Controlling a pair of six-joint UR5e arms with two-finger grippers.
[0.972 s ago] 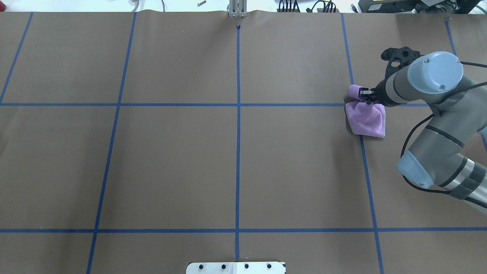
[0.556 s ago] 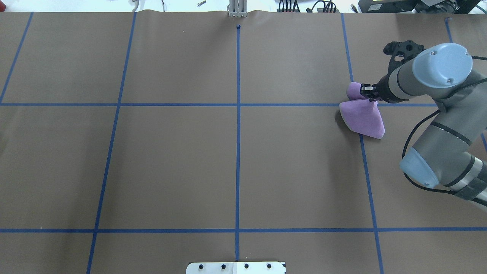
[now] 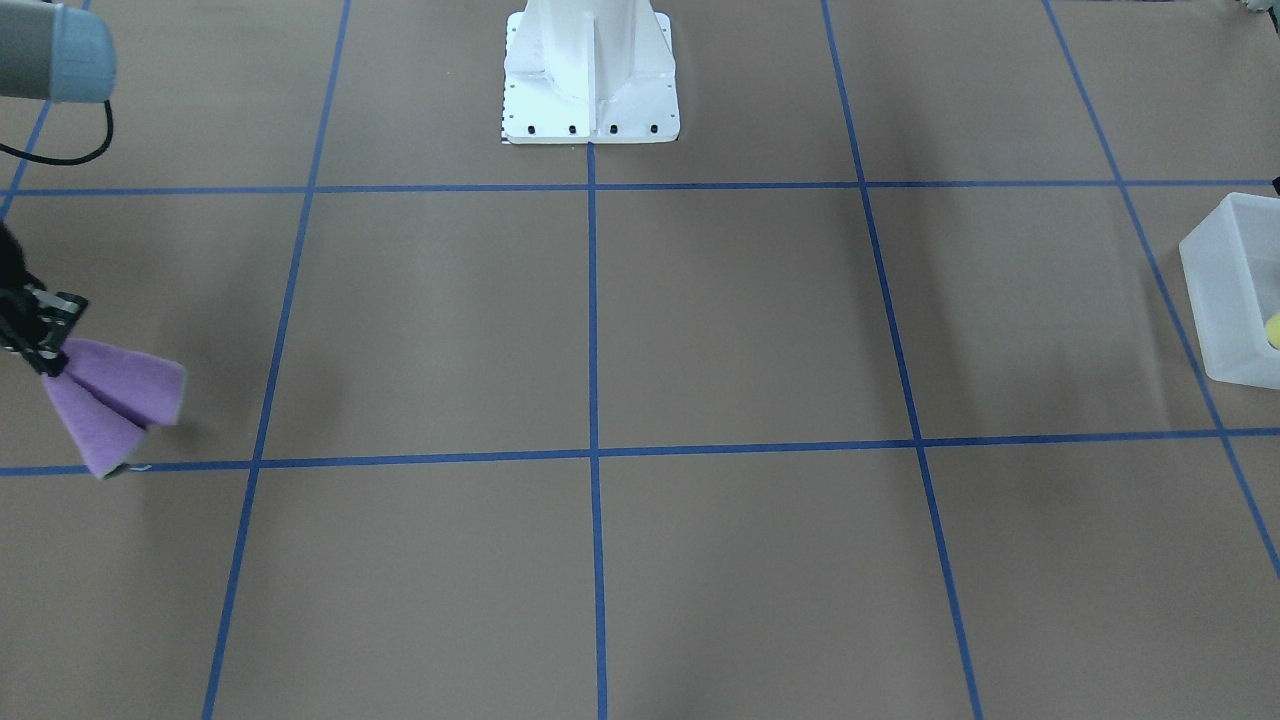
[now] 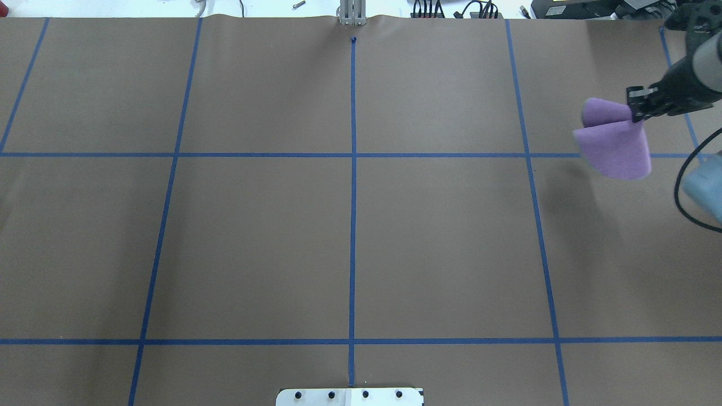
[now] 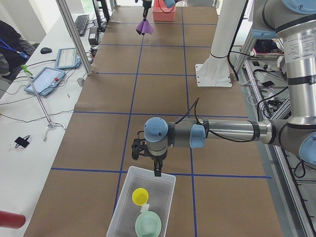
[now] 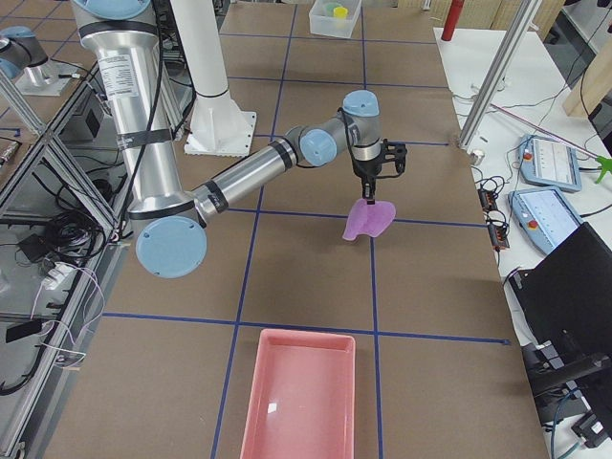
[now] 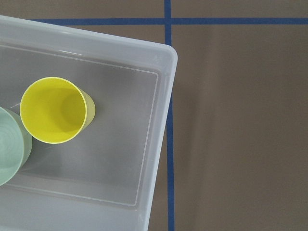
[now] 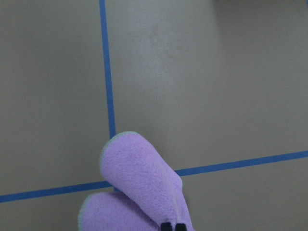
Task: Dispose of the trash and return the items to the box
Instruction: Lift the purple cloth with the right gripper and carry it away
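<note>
My right gripper (image 4: 636, 105) is shut on a purple cloth (image 4: 616, 148), which hangs folded and clear of the table at the right side. The same cloth (image 3: 110, 400) shows at the left edge of the front view, and the cloth (image 8: 139, 183) fills the bottom of the right wrist view. The box (image 5: 122, 217) stands at the table's left end and holds the yellow cup (image 7: 53, 110) and the mint-green bowl (image 5: 148, 225). My left gripper (image 5: 157, 169) hovers over the box's rim (image 7: 166, 96); I cannot tell whether it is open or shut.
A pink tray (image 6: 296, 392) lies at the table's right end, beyond the hanging cloth. The white robot pedestal (image 3: 590, 70) stands at the table's near middle. Tablets and cables lie on a side desk (image 5: 47, 79).
My right gripper has lifted the purple cloth off the table and carried it to the right and a little farther back. Nothing else on the table has moved.
</note>
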